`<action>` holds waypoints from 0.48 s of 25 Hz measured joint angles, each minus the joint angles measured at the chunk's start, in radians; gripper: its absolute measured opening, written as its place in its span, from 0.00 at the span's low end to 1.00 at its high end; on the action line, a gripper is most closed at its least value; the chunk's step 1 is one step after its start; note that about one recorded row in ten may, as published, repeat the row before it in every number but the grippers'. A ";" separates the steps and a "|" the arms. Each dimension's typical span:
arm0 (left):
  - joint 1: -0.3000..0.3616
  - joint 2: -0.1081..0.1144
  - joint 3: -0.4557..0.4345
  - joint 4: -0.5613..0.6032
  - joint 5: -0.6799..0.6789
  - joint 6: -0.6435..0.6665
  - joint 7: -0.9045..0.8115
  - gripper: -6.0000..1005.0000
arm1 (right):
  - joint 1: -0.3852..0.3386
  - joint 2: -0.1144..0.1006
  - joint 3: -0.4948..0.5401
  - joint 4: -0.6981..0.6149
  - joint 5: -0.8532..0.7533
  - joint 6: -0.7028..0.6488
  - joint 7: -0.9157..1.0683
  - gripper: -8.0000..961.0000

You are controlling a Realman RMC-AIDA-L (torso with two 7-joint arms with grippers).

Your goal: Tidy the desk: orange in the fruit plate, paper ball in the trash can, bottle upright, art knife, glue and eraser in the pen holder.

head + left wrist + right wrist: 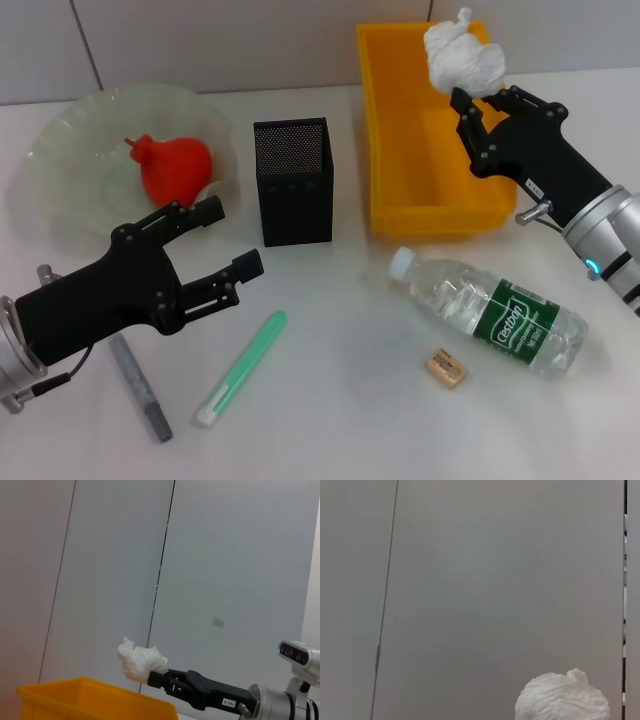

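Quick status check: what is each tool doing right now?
Left tool: open, empty, above the desk near the glue.
Right tool: closed on the paper ball, over the trash can.

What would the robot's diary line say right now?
right gripper: holds paper ball over trash can | left gripper: open | orange: in plate

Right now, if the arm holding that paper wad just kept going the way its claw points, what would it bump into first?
Probably the wall behind the desk. The right gripper points up and away, holding the paper ball over the trash can; nothing else shows ahead, though depth is unclear.
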 joint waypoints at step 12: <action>0.008 0.000 0.005 0.000 0.000 0.000 0.005 0.81 | -0.002 0.000 0.002 0.006 0.004 0.003 0.001 0.40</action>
